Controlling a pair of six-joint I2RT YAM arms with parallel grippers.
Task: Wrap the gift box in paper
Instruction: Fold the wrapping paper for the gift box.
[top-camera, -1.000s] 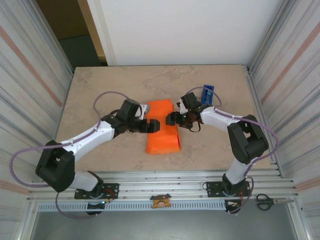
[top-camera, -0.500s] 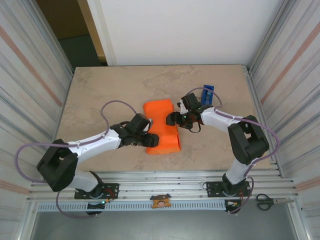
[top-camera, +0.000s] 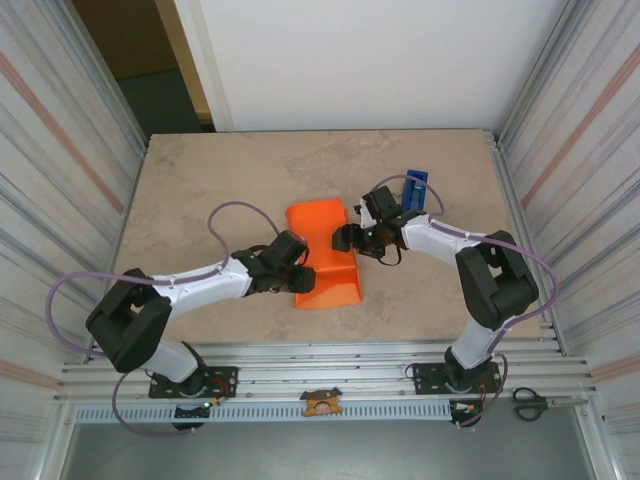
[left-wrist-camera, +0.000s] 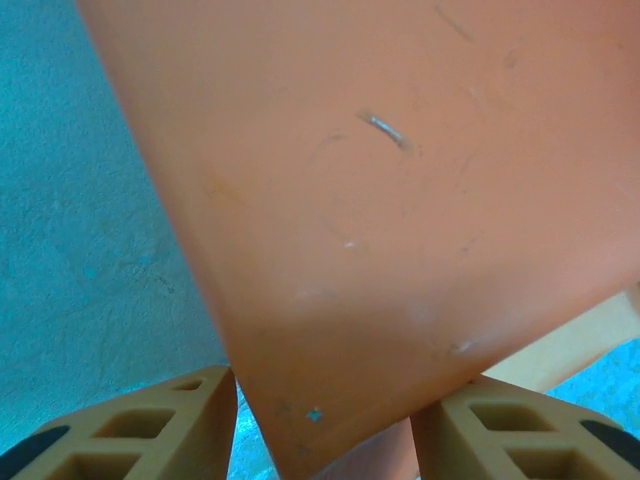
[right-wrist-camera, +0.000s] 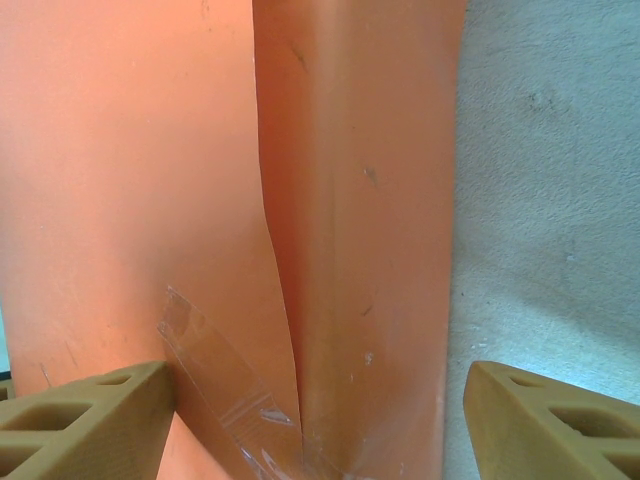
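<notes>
Step, as we judge it: mid-wrap, folding a loose end flap of the paper over the box, not finished. The table (top-camera: 200, 190) carries the paper (top-camera: 325, 250) as a long folded bundle between the two grippers, with its near end flaring open. The gift box we cannot see; we take it to sit inside the bundle, under the raised ridge in the right wrist view. The left gripper (top-camera: 303, 281) sits at the bundle's near-left corner. In the left wrist view its fingers (left-wrist-camera: 140, 430) are spread, and a pointed corner of the flap hangs into the gap between them. The flap edge runs just at the inner face of the finger on that view's left, with no pinch that we can see. The right gripper (top-camera: 344, 238) is at the bundle's right side, with its fingers (right-wrist-camera: 90, 420) spread wide and straddling the ridge. One finger is over the flat paper layer beside the seam; the other is over bare table, apart from the ridge. Neither holds anything. Next move, we think: the left fingers shut on that corner and draw the flap across the end while the right steadies the bundle. The sheet is thin, so pull gently or it may tear or drag the box. The blue tape dispenser (top-camera: 415, 186) stands just beyond the right gripper. A clear tape strip (right-wrist-camera: 215, 365) crosses the seam just ahead of that gripper's finger over the paper.
</notes>
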